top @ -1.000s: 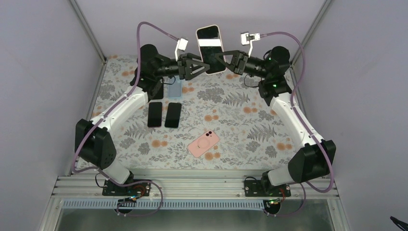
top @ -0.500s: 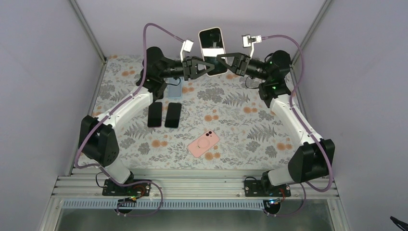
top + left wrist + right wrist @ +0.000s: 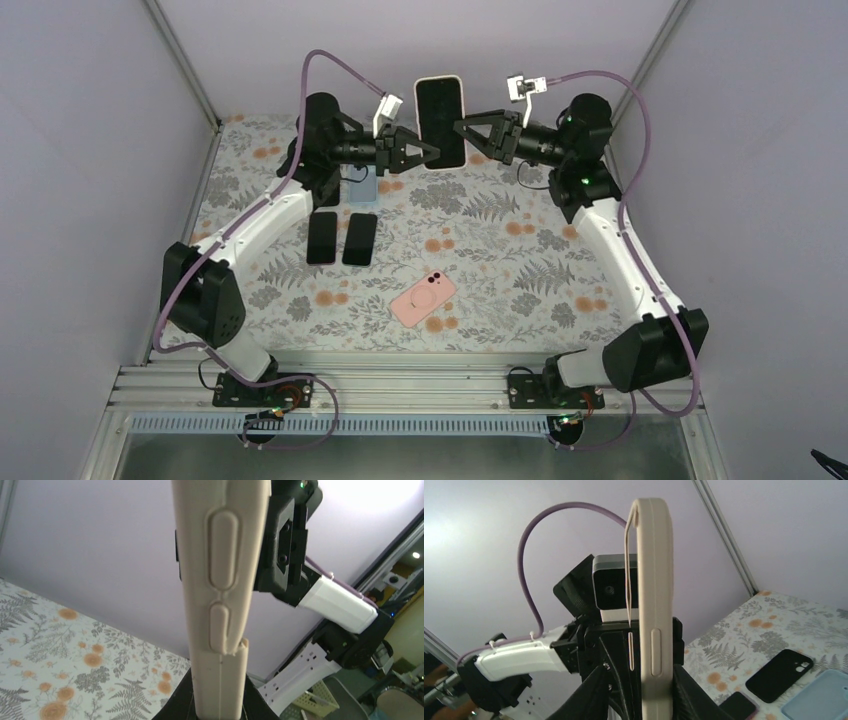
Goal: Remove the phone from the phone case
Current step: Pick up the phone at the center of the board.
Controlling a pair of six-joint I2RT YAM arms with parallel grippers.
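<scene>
— Where's the phone (image 3: 440, 100)?
— Upright in the air above the surface's (image 3: 500, 255) far end, inside its cream case (image 3: 220, 580).
— And the hands?
— Left hand (image 3: 428, 156) clamped on the case's left edge, right hand (image 3: 461, 130) opening at its right edge. Part of the case rim is peeled off.

I work in a lab test cell. Plain lilac walls (image 3: 100, 150) and aluminium rails (image 3: 400, 385) enclose my floral-clothed table (image 3: 480, 260).
</scene>
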